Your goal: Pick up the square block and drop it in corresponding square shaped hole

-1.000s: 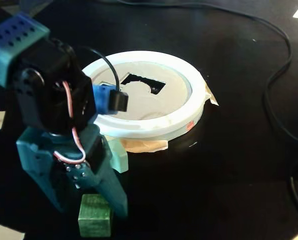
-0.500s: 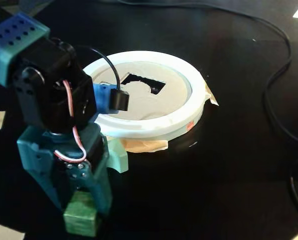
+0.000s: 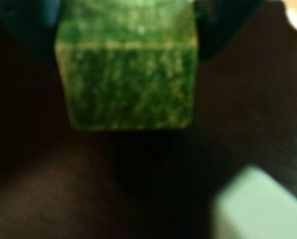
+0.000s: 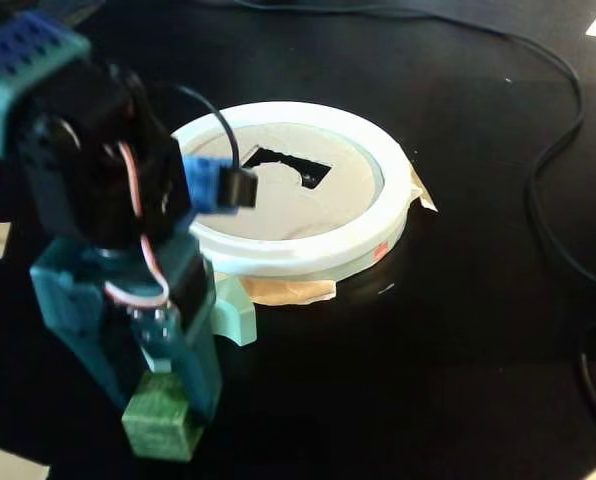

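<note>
A green square block (image 3: pixel 126 84) fills the top of the blurred wrist view, held between my gripper's (image 3: pixel 126 30) dark fingers (image 3: pixel 31 30) on either side. In the fixed view my gripper (image 4: pixel 170 395) points down at the lower left, shut on the green block (image 4: pixel 161 420), low over the black table; I cannot tell whether the block touches it. The white round sorter lid (image 4: pixel 308 255) lies up and to the right, with a dark cut-out hole. The gripper and block are well apart from the lid.
A pale green piece (image 4: pixel 236 318) lies between the arm and the lid; it also shows at the lower right of the wrist view (image 3: pixel 260 206). Tape (image 4: pixel 288 290) sticks out under the lid. Black cables (image 4: pixel 548 170) run along the right. Paper scraps lie at the edges.
</note>
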Tool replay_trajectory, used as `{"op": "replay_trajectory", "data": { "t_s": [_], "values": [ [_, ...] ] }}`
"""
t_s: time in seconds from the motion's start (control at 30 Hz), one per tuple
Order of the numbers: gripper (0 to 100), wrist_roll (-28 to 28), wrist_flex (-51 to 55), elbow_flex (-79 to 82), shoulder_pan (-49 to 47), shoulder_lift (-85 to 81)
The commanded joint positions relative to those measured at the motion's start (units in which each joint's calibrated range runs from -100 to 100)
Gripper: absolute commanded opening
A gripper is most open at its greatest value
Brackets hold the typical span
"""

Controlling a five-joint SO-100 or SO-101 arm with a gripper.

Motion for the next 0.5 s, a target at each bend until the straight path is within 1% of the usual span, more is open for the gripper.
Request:
{"op": "replay_trajectory", "data": {
  "t_s": [0.0, 0.1, 0.23, 0.3, 0.4, 0.43, 0.47],
  "values": [
    [35, -0.24, 7.86, -4.89, 1.07, -12.73],
    [35, -0.88, 13.08, -7.26, -0.8, -18.91],
    [35, -5.71, 20.71, -9.81, -1.55, -23.48],
    [35, -7.96, 25.32, -11.9, -5.92, -26.44],
    [35, -10.7, 27.63, -14.45, -13.29, -27.42],
    [35, -12.75, 27.83, -15.46, -18.16, -27.33],
    [35, -13.77, 27.83, -15.55, -20.53, -27.24]
  ]
}}
